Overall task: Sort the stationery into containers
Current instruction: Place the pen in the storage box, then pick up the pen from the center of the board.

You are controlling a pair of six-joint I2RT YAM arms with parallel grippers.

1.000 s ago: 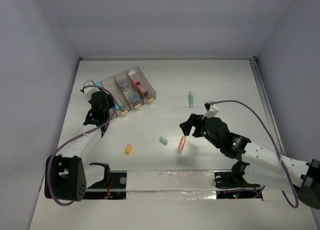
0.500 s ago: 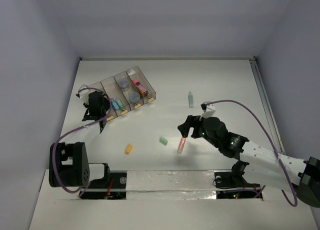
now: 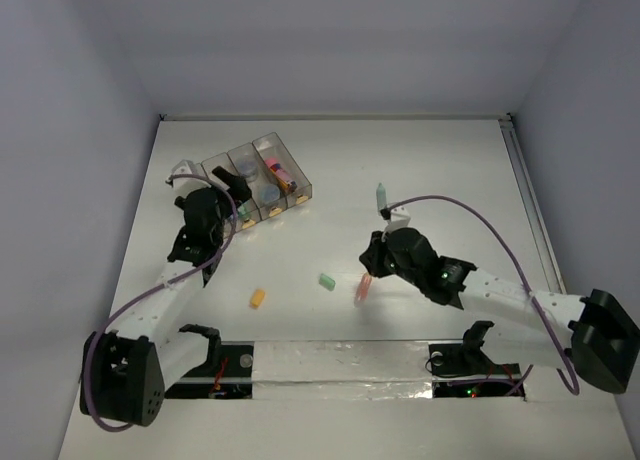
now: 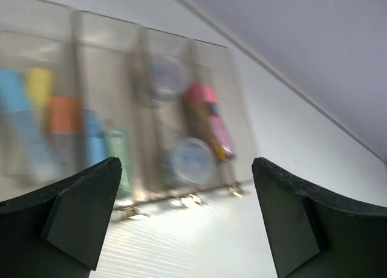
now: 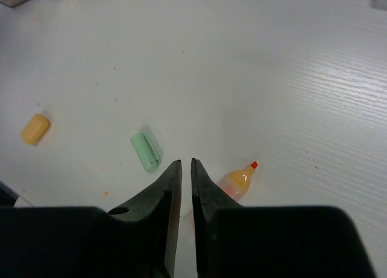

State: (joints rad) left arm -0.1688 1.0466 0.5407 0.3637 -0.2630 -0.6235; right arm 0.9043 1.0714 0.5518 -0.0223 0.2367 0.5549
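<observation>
The clear tray [image 3: 297,194] with four compartments stands at the far left and holds several coloured pieces and two round grey pots [image 4: 190,160]. My left gripper [image 3: 238,202] is at the tray's near end, open and empty, with the tray wall [image 4: 78,60] blurred ahead of its gap [image 4: 187,220]. Over the table's middle, my right gripper [image 3: 369,267] hangs with its jaws [image 5: 185,163] shut and nothing seen between the tips. An orange-pink marker [image 5: 240,180] lies just right of them, partly under the right finger, and shows on the table [image 3: 362,290] from above.
A green block [image 3: 326,281] lies left of the marker, also in the right wrist view [image 5: 146,151]. Further left is a yellow block [image 3: 257,299], near the left edge of that view [image 5: 35,129]. A green marker [image 3: 381,195] lies flat beyond the right gripper.
My left gripper went from shut to wide open and swung toward the tray's near end. My right gripper closed and shifted slightly left over the orange-pink marker.
</observation>
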